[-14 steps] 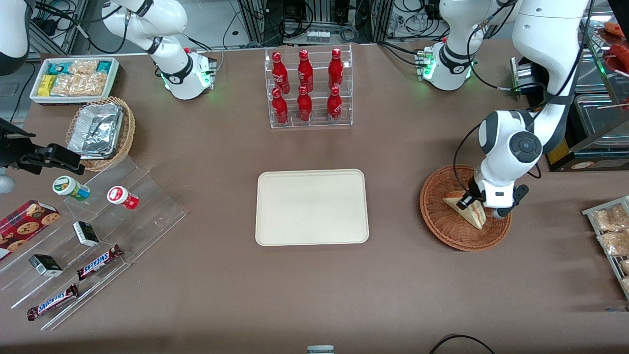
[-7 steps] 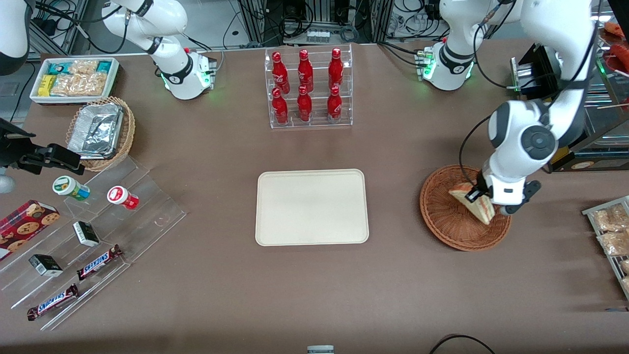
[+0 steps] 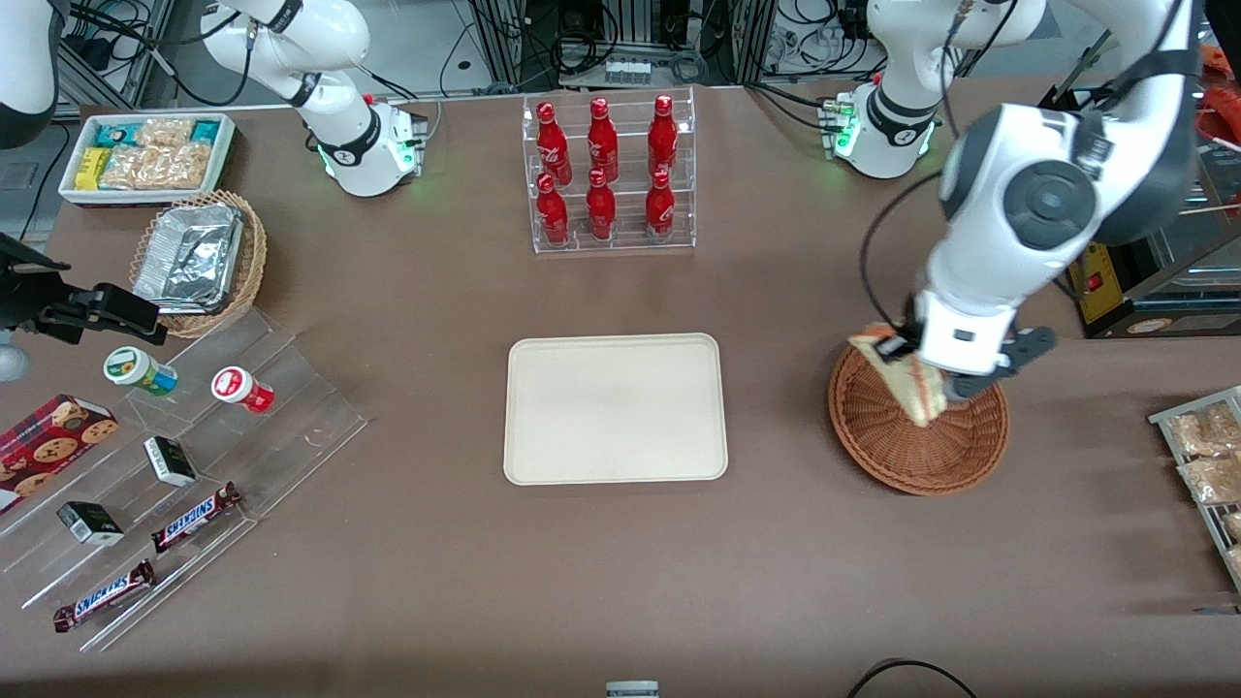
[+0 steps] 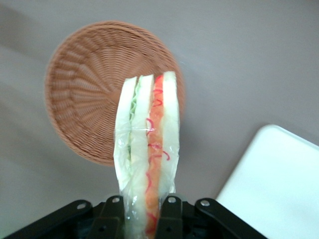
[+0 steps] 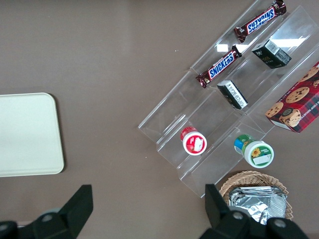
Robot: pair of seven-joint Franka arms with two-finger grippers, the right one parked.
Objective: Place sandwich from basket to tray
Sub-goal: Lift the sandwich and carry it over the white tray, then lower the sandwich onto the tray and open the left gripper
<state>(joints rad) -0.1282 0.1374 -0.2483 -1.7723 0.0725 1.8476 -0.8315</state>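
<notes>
The sandwich, a wrapped white wedge with red-orange and green filling, hangs in the air over the reddish-brown wicker basket. My left gripper is shut on it, a black finger pressed to each bread face. In the left wrist view the sandwich sticks out from the gripper, with the basket below it holding nothing. The cream tray lies bare at the table's middle, toward the parked arm from the basket, and its corner shows in the wrist view.
A clear rack of red bottles stands farther from the front camera than the tray. Acrylic steps with snacks, a tan basket with a foil tray and a white bin sit toward the parked arm's end. A wire rack of snack packs lies beside the basket.
My gripper has risen with the sandwich in it, lifting it out of the basket, and has shifted slightly toward the tray.
</notes>
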